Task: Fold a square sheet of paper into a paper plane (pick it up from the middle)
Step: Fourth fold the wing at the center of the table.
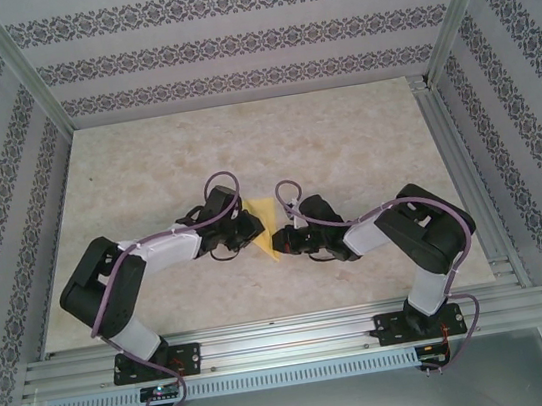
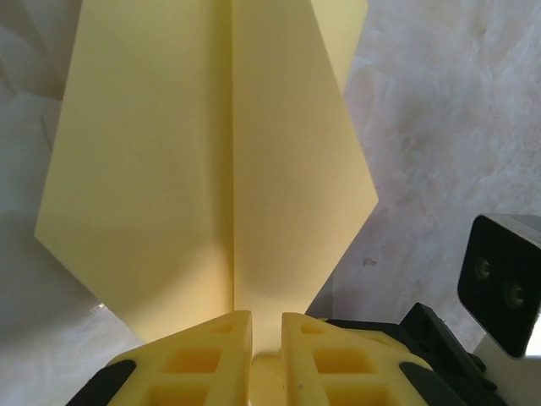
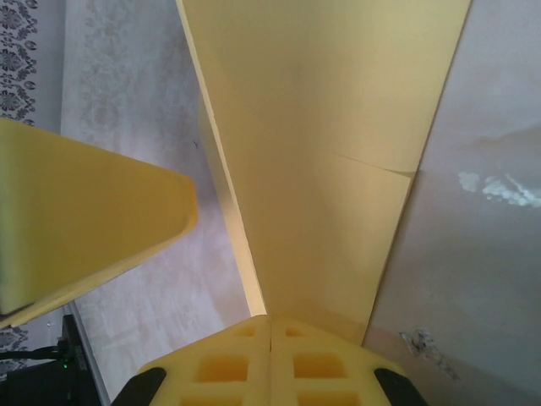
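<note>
Holding pale-yellow, creased paper plane [image 2: 169, 169] at the middle of the marbled table [image 1: 343, 142] — left gripper [image 2: 266, 320] and right gripper [image 3: 269, 326] are both clamping onto it; opposing pulls are risking a tear or slipped crease.

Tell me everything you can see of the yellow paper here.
The paper is thin, matte, pale yellow and partly folded: a straight centre crease with angled flaps on either side. Over the middle of the table, the left hand is closing on it at the crease, and the right hand is shut on another edge.
</note>
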Motion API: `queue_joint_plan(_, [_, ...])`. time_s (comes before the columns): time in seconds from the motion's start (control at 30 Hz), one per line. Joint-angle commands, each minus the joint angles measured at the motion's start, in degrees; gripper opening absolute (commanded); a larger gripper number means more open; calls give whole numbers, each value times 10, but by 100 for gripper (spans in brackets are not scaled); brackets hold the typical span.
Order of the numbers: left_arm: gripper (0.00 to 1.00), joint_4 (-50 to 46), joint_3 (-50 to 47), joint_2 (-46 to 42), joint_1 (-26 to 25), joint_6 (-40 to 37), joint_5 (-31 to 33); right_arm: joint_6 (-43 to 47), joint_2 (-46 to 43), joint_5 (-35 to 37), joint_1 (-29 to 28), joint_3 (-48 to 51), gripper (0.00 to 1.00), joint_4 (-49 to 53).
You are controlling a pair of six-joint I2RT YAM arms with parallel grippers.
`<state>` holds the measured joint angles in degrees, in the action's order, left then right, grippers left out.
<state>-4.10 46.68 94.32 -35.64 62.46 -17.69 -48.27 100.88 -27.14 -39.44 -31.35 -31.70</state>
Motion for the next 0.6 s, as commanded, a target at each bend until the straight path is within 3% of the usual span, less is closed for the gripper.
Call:
queue_joint_plan(0.0, [17, 35, 26, 26, 4, -14, -21, -11, -2, -9, 5, 6, 5, -28])
queue_joint_plan(0.57, [16, 67, 36, 66, 5, 1, -29, 98, -89, 103, -22, -26, 24, 179])
